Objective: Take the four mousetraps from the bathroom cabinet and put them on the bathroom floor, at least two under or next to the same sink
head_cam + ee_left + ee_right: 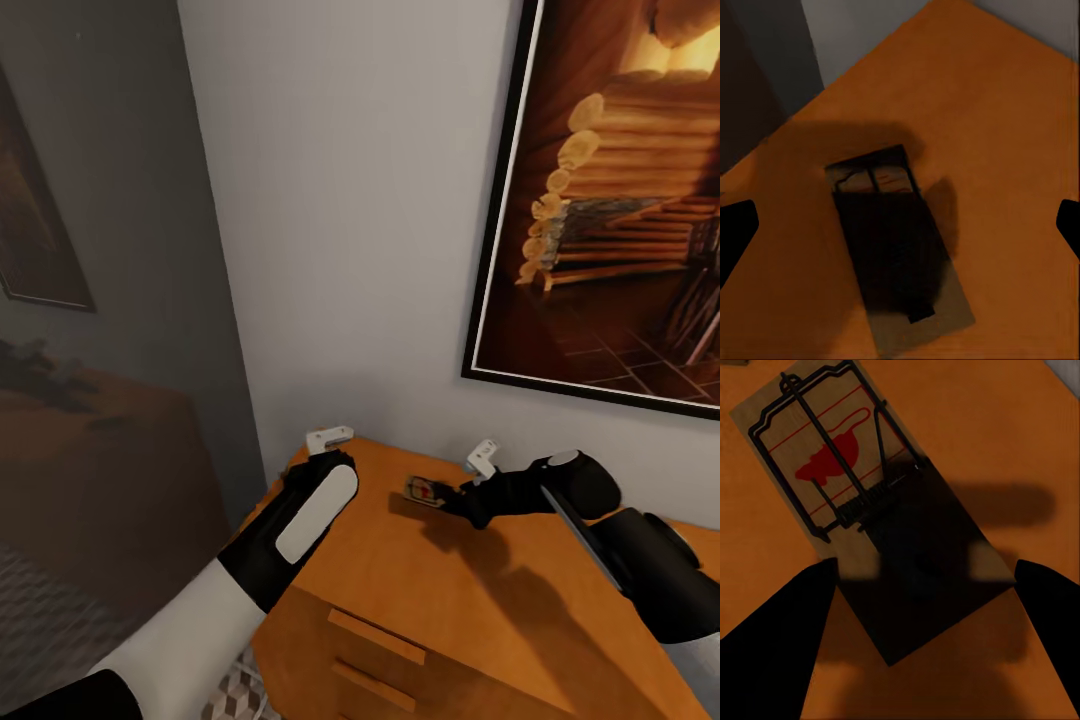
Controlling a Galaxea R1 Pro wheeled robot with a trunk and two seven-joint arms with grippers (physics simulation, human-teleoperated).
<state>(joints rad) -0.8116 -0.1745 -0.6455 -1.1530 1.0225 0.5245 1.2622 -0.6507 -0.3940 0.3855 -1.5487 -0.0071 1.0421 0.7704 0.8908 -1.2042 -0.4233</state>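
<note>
Just above the top of the orange-brown cabinet (520, 600) my right gripper holds a tan mousetrap (425, 492) with dark wire and a red mark. My right gripper (450, 496) is at its near end. In the right wrist view that mousetrap (840, 457) is held in my right gripper (926, 570), one dark finger (772, 652) on each side of its shadowed end. In the left wrist view a mousetrap (896, 240) lies on the cabinet top (990, 112) in deep shadow, below my open left gripper (900, 225), well apart from both fingertips (735, 232). My left forearm (300, 520) covers the cabinet's left corner.
A large black-framed picture (600, 200) hangs on the pale wall behind the cabinet. A dark grey panel (100, 300) stands to the left. Drawer fronts with bar handles (378, 635) face me. A patch of patterned floor (235, 695) shows beside the cabinet's front corner.
</note>
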